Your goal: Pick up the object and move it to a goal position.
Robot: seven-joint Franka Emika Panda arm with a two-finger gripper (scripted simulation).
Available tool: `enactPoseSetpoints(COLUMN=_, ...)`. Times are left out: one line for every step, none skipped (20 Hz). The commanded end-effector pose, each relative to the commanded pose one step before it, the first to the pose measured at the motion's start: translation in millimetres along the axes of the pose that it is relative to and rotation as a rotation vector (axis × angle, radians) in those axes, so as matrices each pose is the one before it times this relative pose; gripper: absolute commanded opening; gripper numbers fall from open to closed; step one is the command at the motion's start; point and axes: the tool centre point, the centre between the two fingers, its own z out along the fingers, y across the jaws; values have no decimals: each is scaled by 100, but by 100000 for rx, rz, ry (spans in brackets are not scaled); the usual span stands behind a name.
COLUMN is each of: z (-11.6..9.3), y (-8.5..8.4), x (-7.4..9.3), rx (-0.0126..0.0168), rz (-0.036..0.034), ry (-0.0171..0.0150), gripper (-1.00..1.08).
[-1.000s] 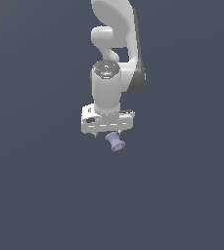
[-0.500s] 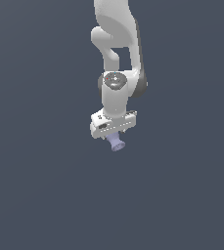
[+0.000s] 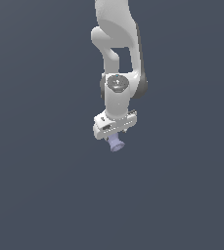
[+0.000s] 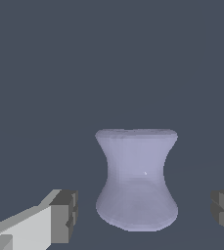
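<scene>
The object (image 3: 116,143) is a small pale lavender spool with flared ends and a narrow waist. In the exterior view it shows just below the white gripper (image 3: 114,137). In the wrist view the spool (image 4: 136,178) stands upright between the two dark fingertips (image 4: 64,215), with a gap on each side. The gripper (image 4: 144,214) is open around the spool and does not touch it. The white arm (image 3: 117,58) reaches down from the top of the exterior view.
A plain dark grey-blue surface (image 3: 45,195) fills both views. No other objects, containers or edges show.
The gripper has moved down and a little toward the exterior view's right, closing in over the spool. The spool has stayed in place.
</scene>
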Motion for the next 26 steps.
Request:
enactPoseSetpoints(z=115, y=16, x=-3, rx=-16, rz=10, ry=23, gripper=100)
enactPoseSetpoints(z=170, y=5, x=-10, rx=0, rz=0, ry=0, gripper=100)
enactPoseSetpoints(z=237, y=-28, x=2, rx=5, rz=-69, ry=4, gripper=100)
enactPoseSetpoints(z=304, y=9, x=-18, rx=0, rz=0, ry=0, gripper=100)
enactPoseSetpoints(z=369, y=-25, x=-8, rx=6, rz=-69, ry=4, gripper=100)
enactPoseSetpoints(z=433, y=-23, x=-12, rx=6, rz=-69, ry=4, gripper=100)
enactPoseSetpoints(z=496, y=13, x=-32, rx=0, rz=0, ry=0, gripper=100)
enactPoseSetpoints(z=551, y=-35, x=-13, rx=9, rz=-97, ry=6, gripper=100)
enactPoseSetpoints(z=522, y=-20, x=-15, rx=6, rz=-69, ry=4, gripper=100)
enactPoseSetpoints(z=457, y=-9, x=-11, rx=3, rz=-49, ry=3, gripper=100)
enactPoseSetpoints(z=393, y=17, x=-12, rx=0, rz=0, ry=0, gripper=100)
enactPoseSetpoints(z=325, y=-18, x=14, rx=1, rz=-69, ry=3, gripper=100)
enactPoseSetpoints(z=259, y=18, x=7, rx=0, rz=0, ry=0, gripper=100)
enactPoseSetpoints(z=193, y=18, x=14, rx=0, rz=0, ry=0, gripper=100)
enactPoseSetpoints(z=128, y=-21, x=33, rx=-14, rz=-68, ry=-1, gripper=100)
enactPoseSetpoints(z=75, y=11, x=14, rx=0, rz=0, ry=0, gripper=100)
enactPoseSetpoints(z=24, y=4, x=5, rx=0, rz=0, ry=0, gripper=100)
enactPoseSetpoints(z=0, y=0, x=0, rx=0, rz=0, ry=0, gripper=-100)
enactPoseSetpoints(z=0, y=0, x=0, rx=0, rz=0, ry=0, gripper=-100)
enactPoseSetpoints(z=0, y=0, x=0, rx=0, rz=0, ry=0, gripper=-100)
enactPoseSetpoints(z=0, y=0, x=0, rx=0, rz=0, ry=0, gripper=-100)
enactPoseSetpoints(z=0, y=0, x=0, rx=0, rz=0, ry=0, gripper=-100)
enactPoseSetpoints(z=0, y=0, x=0, rx=0, rz=0, ry=0, gripper=-100)
enactPoseSetpoints(z=0, y=0, x=0, rx=0, rz=0, ry=0, gripper=-100)
enactPoseSetpoints(z=0, y=0, x=0, rx=0, rz=0, ry=0, gripper=-100)
enactPoseSetpoints(z=0, y=0, x=0, rx=0, rz=0, ry=0, gripper=-100)
